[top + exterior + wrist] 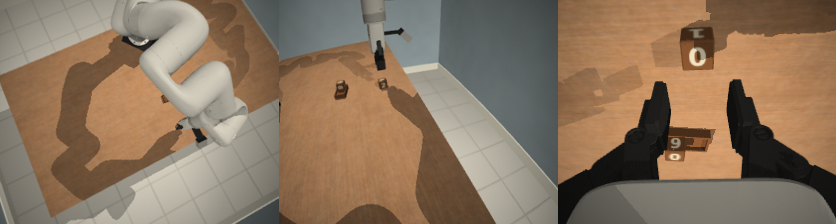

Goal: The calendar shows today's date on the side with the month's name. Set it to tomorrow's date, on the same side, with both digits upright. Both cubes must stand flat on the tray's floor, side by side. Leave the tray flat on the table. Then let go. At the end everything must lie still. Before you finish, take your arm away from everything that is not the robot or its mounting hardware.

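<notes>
A brown wooden cube with white digits [382, 84] [697, 49] stands on the table, apart from the brown wooden tray [340, 95] [700, 133], which bears a second digit-marked brown cube [341, 85] [675, 148]. The black two-finger gripper [179, 126] [381, 68] [698, 95] is part-open, empty.

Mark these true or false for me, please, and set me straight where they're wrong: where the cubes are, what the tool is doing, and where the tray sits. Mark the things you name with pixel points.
One cube [382, 84] [697, 52] is outside the tray [165, 99] [341, 96] [690, 131]. True.
The tool [178, 126] [381, 68] [698, 95] is gripping that cube. False: it is open, with nothing between its fingers.
The wrist view shows a 0 on that cube. True.
The tray sits on the tiled floor. False: it is on the wooden table [117, 105] [372, 153] [603, 35].
</notes>
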You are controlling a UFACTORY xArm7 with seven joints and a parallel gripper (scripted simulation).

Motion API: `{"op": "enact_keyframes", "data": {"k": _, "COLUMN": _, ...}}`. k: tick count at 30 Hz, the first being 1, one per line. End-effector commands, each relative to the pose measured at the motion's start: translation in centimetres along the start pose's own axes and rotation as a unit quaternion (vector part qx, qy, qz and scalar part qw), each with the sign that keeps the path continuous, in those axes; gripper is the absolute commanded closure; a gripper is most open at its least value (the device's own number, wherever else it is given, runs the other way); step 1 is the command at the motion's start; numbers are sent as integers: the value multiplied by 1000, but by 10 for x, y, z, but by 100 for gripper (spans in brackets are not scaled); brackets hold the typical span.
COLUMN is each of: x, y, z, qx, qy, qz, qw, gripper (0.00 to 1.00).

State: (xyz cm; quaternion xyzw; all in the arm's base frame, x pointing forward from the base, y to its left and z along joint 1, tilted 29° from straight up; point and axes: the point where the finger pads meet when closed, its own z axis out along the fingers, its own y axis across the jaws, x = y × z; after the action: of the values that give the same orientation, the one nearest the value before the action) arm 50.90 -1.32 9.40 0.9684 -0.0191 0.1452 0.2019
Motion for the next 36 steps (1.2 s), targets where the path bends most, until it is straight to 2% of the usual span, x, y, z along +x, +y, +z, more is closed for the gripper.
{"op": "enact_keyframes", "data": {"k": 1, "x": 1, "y": 0, "z": -13, "qx": 0, "qy": 1, "qz": 0, "qw": 1000, "gripper": 51}}
{"op": "enact_keyframes", "data": {"k": 5, "x": 1, "y": 0, "z": -14, "qx": 0, "qy": 1, "qz": 0, "qw": 1000, "gripper": 51}}
{"op": "enact_keyframes", "data": {"k": 6, "x": 1, "y": 0, "z": -14, "qx": 0, "qy": 1, "qz": 0, "qw": 1000, "gripper": 0}}
{"op": "enact_keyframes", "data": {"k": 26, "x": 2, "y": 0, "z": -14, "qx": 0, "qy": 2, "qz": 0, "qw": 1000, "gripper": 0}}
{"op": "enact_keyframes", "data": {"k": 29, "x": 24, "y": -2, "z": -17, "qx": -1, "qy": 2, "qz": 1, "qw": 1000, "gripper": 0}}
{"op": "enact_keyframes", "data": {"k": 31, "x": 24, "y": -2, "z": -17, "qx": -1, "qy": 2, "qz": 1, "qw": 1000, "gripper": 0}}
{"op": "enact_keyframes", "data": {"k": 34, "x": 51, "y": -3, "z": -21, "qx": 0, "qy": 2, "qz": 3, "qw": 1000, "gripper": 0}}
{"op": "enact_keyframes", "data": {"k": 36, "x": 54, "y": -3, "z": -21, "qx": 0, "qy": 2, "qz": 3, "qw": 1000, "gripper": 0}}
